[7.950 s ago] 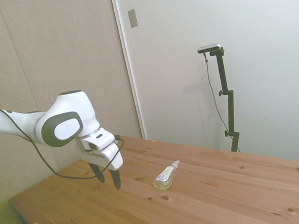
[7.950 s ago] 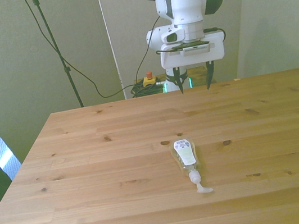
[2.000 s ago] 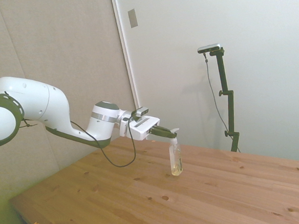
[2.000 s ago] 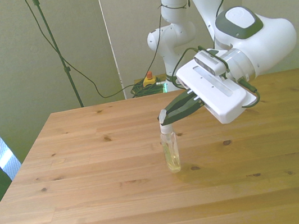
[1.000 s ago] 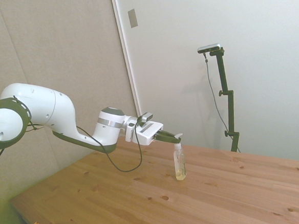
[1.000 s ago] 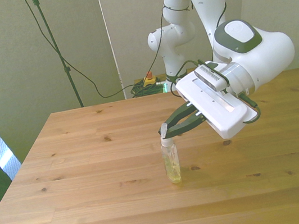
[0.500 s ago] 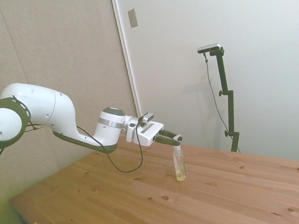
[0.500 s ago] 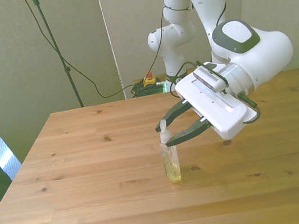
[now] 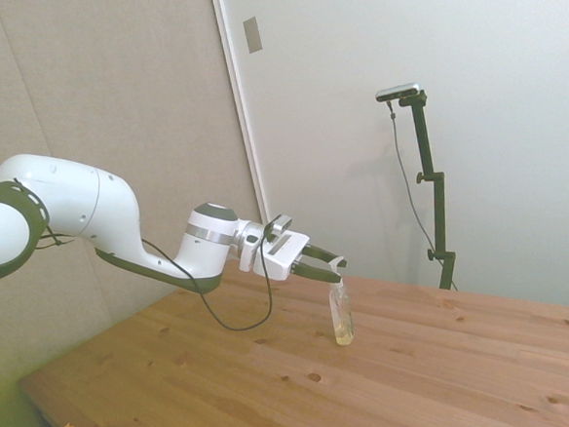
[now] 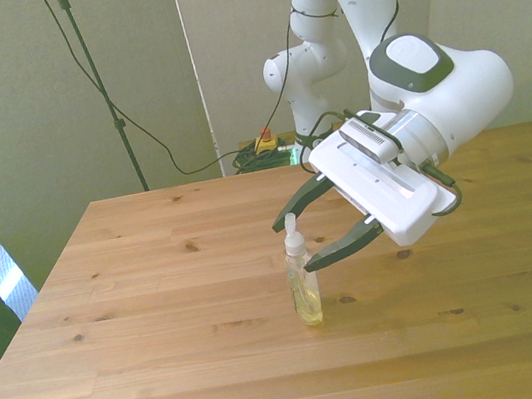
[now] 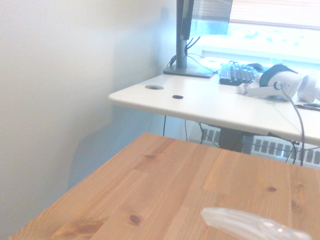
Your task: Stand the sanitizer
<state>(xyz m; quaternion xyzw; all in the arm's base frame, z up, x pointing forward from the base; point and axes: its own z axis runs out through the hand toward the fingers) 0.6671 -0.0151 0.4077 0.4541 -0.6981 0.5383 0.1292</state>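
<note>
The small slim clear plastic sanitizer bottle [image 10: 306,289] of pale yellowish liquid, with its white pump top [image 10: 292,231], stood upright on the pale knotty wooden surface [image 10: 157,277], near the middle in the front view. It rested on its own base with nothing bracing it. In the side view the same bottle [image 9: 342,317] stood just as straight, its nozzle level with the fingertips.

The white arm's tool [image 10: 302,241] was spread wide, one dark finger [image 10: 291,207] behind the pump and the other [image 10: 344,245] in front of it toward the front view's right. Neither appeared to touch the bottle, though the nearer tip lay very close to the neck.

The risk lay in that closeness. The bottle looked tall for its narrow foot, so a light knock high on the pump would likely tip it flat and undo the task. A sideways or downward drift of the tool could catch the nozzle with a fingertip; retreating straight back along the fingers' own line seemed the safer path. The liquid filled only the lower part, which probably helped steadiness a little.

Counted: one bottle, one pump top, one arm, one tool with two fingers, one wooden surface. In the wrist view, beyond that surface, stood one white desk [image 11: 210,102] carrying one keyboard [image 11: 239,74] and one white VR headset [image 11: 285,82].
</note>
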